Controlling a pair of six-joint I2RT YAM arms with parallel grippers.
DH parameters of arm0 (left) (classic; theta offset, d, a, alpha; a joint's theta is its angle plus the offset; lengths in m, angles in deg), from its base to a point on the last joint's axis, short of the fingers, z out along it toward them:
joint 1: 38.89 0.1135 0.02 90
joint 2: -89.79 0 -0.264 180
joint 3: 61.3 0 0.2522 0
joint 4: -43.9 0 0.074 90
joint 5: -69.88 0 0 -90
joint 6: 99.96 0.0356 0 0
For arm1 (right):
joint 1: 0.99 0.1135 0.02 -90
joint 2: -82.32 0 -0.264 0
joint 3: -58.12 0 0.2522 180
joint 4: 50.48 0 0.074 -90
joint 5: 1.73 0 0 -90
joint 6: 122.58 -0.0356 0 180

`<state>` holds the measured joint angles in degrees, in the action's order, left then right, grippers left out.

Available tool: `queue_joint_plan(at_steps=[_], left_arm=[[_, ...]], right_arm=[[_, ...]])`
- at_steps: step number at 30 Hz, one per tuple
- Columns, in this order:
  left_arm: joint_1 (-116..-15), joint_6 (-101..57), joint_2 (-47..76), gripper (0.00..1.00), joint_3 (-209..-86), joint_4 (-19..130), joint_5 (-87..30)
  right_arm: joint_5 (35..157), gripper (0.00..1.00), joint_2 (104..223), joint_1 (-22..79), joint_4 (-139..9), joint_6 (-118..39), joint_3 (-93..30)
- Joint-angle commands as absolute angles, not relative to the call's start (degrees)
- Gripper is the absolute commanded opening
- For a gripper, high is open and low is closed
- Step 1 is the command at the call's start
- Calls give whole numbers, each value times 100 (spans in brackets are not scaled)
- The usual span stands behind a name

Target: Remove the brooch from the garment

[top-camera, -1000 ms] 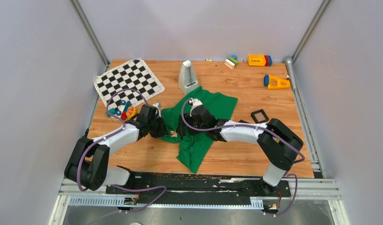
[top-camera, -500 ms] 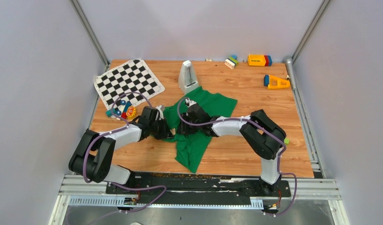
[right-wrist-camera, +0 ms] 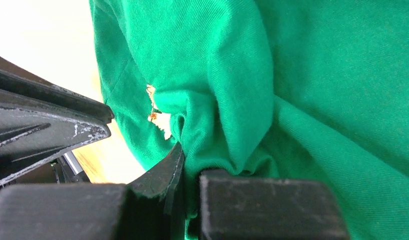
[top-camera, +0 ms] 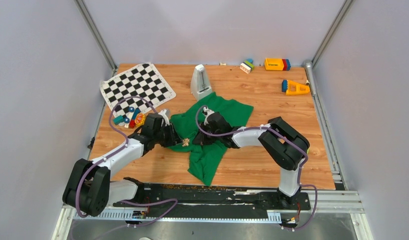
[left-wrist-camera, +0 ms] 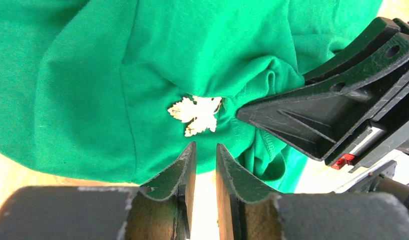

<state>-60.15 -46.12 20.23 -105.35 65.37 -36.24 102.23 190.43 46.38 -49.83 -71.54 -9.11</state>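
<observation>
The right gripper (right-wrist-camera: 191, 167) pinches the shirt (left-wrist-camera: 92, 75). The left gripper (left-wrist-camera: 206, 147), a little open, holds nothing, just by the brooch (left-wrist-camera: 196, 114).

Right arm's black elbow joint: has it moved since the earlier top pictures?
Yes. The black elbow joint has swung left, away from the wooden table's right edge.

Tight at centre: the left gripper (left-wrist-camera: 206, 150) has a short clear lane at 12 o'clock to the brooch (left-wrist-camera: 196, 114), while the right gripper (right-wrist-camera: 189, 165), pinching the garment (top-camera: 207, 160), crowds in from 2 o'clock. From above, a metronome (top-camera: 200, 81) blocks the garment's 12; bare table (top-camera: 252, 167) lies open at 4.
</observation>
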Motion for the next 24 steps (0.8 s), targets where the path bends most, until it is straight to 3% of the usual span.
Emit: queue_joint_plan(at_steps=[1, 24], left_arm=[[-5985, -4680, 2119, 27, -10616, 6709, -3411], [-6507, -4401, 650, 24, -11439, 6673, -3164]], right_arm=[[10412, 0, 18802, 4612, -4699, -7130, -829], [10517, 1, 18893, 4612, -4657, -7169, -864]])
